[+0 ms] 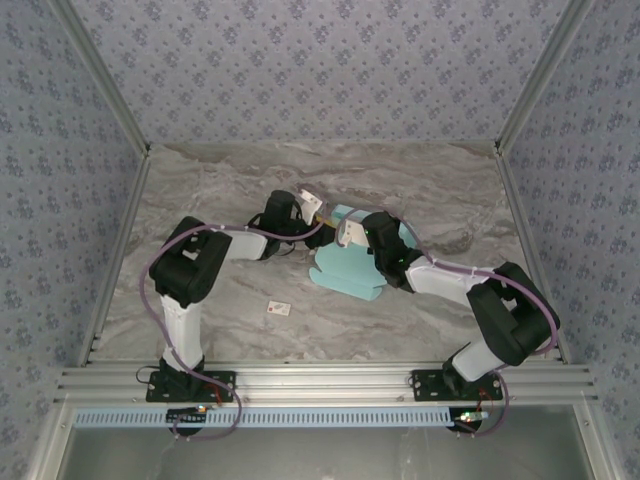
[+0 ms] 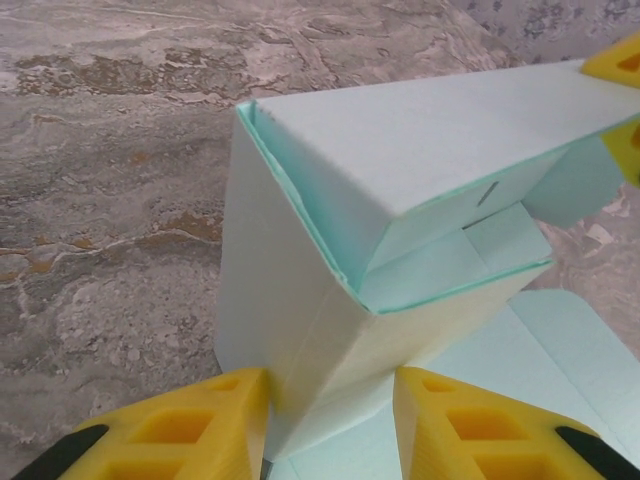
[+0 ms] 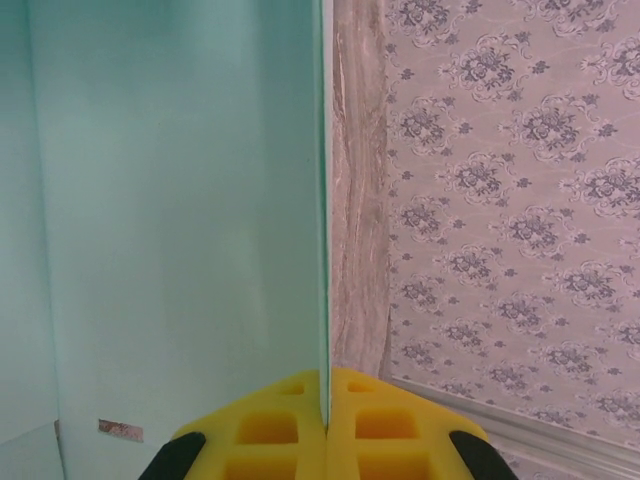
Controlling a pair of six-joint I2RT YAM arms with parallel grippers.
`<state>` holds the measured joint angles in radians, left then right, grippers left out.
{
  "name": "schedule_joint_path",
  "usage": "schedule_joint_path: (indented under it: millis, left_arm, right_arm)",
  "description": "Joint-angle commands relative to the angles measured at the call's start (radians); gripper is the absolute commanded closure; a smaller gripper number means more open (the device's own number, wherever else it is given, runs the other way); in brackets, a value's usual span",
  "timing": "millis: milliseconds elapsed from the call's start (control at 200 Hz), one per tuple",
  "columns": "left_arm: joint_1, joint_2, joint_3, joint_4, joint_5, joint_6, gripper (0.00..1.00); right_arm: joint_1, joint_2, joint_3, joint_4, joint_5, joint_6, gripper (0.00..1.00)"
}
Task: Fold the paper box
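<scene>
Left wrist: partly folded paper box (image 2: 420,140)

No legible text, brand or number found. Lower centre, on the table (image 1: 200,190): white tag (image 1: 280,309), red mark unreadable. Lower left, on the paper box (image 3: 180,220): reddish strip (image 3: 120,430), nothing readable.

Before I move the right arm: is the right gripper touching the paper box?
Touching. The right wrist view shows the right gripper shut on a thin panel edge of the paper box, card pinched between its yellow fingers.
</scene>
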<state>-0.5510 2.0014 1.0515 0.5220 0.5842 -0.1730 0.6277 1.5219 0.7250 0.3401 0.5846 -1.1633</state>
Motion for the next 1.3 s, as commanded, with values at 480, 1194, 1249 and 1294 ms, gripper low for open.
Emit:
schedule_joint_path:
  millis: [480, 1194, 1249, 1294]
  left_arm:
    - [-0.028, 0.04, 0.026, 0.117, -0.23, -0.084, 0.66]
    - [-0.067, 0.062, 0.008, 0.076, -0.502, -0.093, 0.65]
    - [-0.068, 0.066, 0.007, 0.077, -0.503, -0.094, 0.64]
    - [-0.067, 0.071, 0.006, 0.076, -0.508, -0.097, 0.64]
  right_arm:
    - [0.024, -0.015, 0.028, -0.057, -0.036, 0.049, 1.0]
    - [0.018, -0.021, 0.039, -0.074, -0.045, 0.065, 1.0]
    - [0.02, -0.021, 0.038, -0.075, -0.045, 0.065, 1.0]
    - [0.019, -0.021, 0.039, -0.075, -0.045, 0.066, 1.0]
